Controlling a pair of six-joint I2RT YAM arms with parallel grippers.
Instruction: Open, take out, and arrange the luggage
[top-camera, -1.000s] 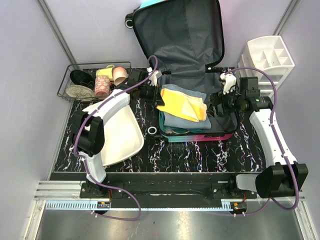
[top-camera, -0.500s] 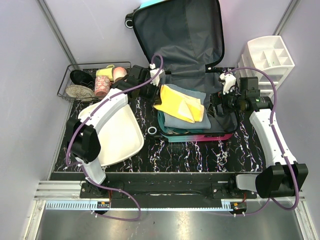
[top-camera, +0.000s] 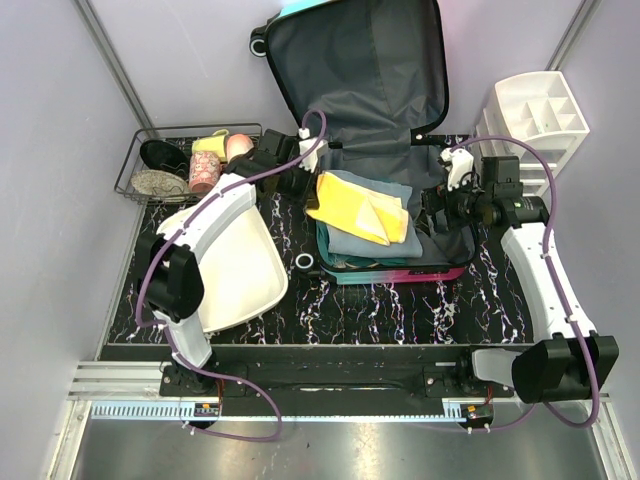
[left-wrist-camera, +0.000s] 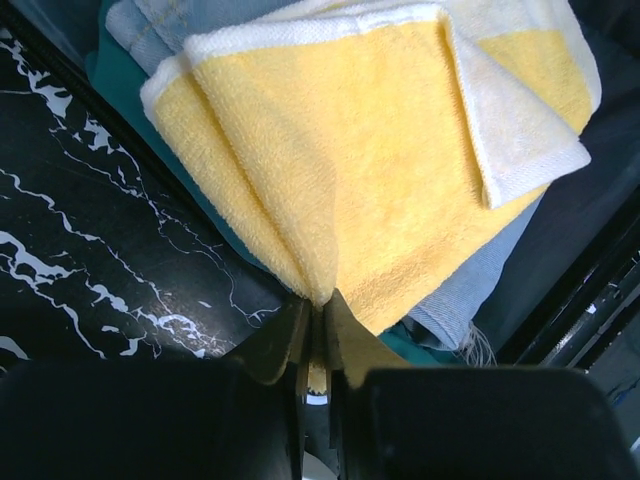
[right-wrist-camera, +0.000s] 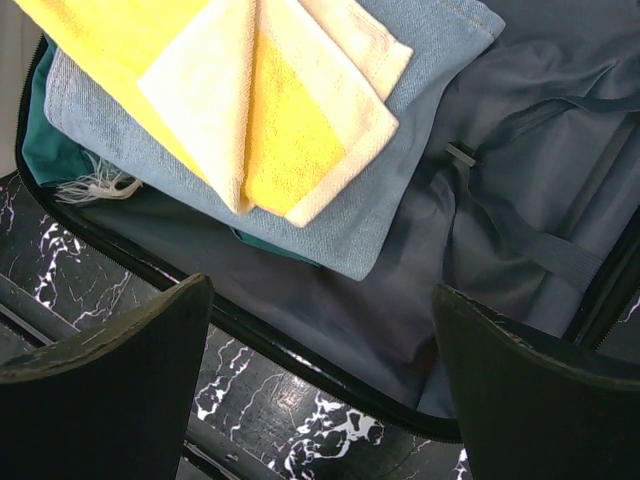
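The suitcase lies open at the back, its dark grey lid up against the wall. In its lower half lies a stack of folded clothes: a yellow towel over a blue denim piece. My left gripper is shut on the left edge of the yellow towel and lifts that edge. My right gripper is open over the suitcase's right rim, above the grey lining; it holds nothing.
A wire basket with cups and bowls stands at the back left. A white tub lies in front of it. A white drawer organizer stands at the back right. A suitcase wheel with a white ring shows at the suitcase's front left corner.
My left gripper has risen a little with the towel's edge. The right arm has hardly moved.
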